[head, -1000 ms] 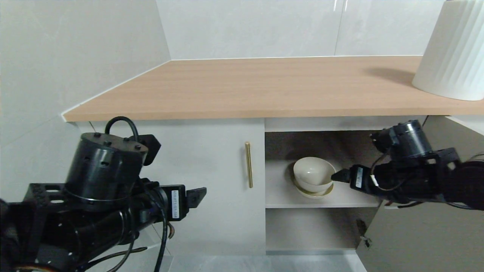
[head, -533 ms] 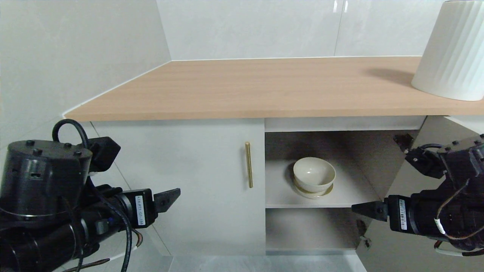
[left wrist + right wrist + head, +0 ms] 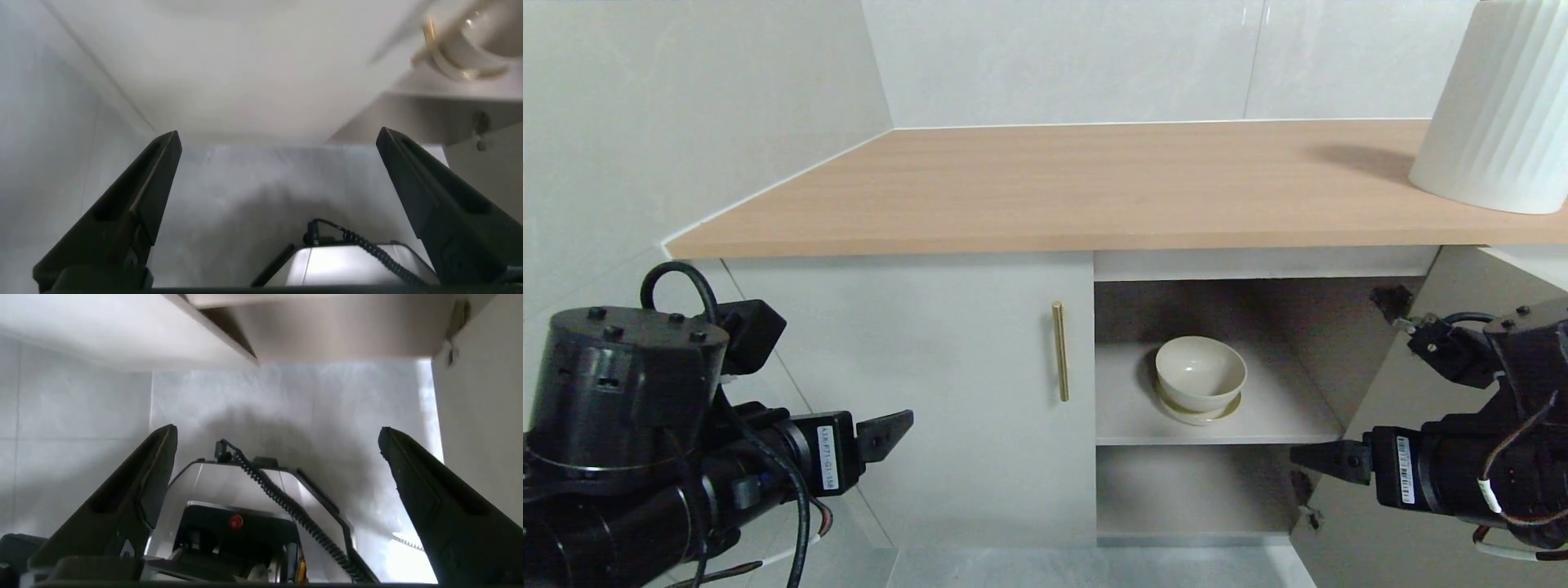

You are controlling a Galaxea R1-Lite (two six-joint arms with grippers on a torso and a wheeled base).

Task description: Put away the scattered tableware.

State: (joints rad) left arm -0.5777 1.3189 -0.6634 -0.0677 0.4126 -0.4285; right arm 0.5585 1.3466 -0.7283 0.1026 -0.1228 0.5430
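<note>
**Right arm out of the cabinet, bowl left on the shelf**

A second ago the right gripper had its tip at the rim of the bowl, inside the cabinet. It has since drawn back and risen slightly, and in the head view now sits below and to the right of the bowl, well apart from it, in front of the open door. The left gripper also rose slightly and pulled away from the bowl in that time. Both arms are moving now.

Head view: the bowl stands upright on a saucer on the shelf of the open compartment, touched by nothing. The brass handle of the closed door is just left of the bowl. The left gripper is farther left and lower, past that handle. The wooden countertop runs above the bowl, and a white ribbed vessel stands on it, up and to the bowl's right.

Left wrist view: the two fingers are spread wide with nothing between them. Far beyond them is a blurred pale shape that appears to be the bowl on its saucer.

Right wrist view: this claw is also spread wide and empty, with grey floor between the fingers.
</note>
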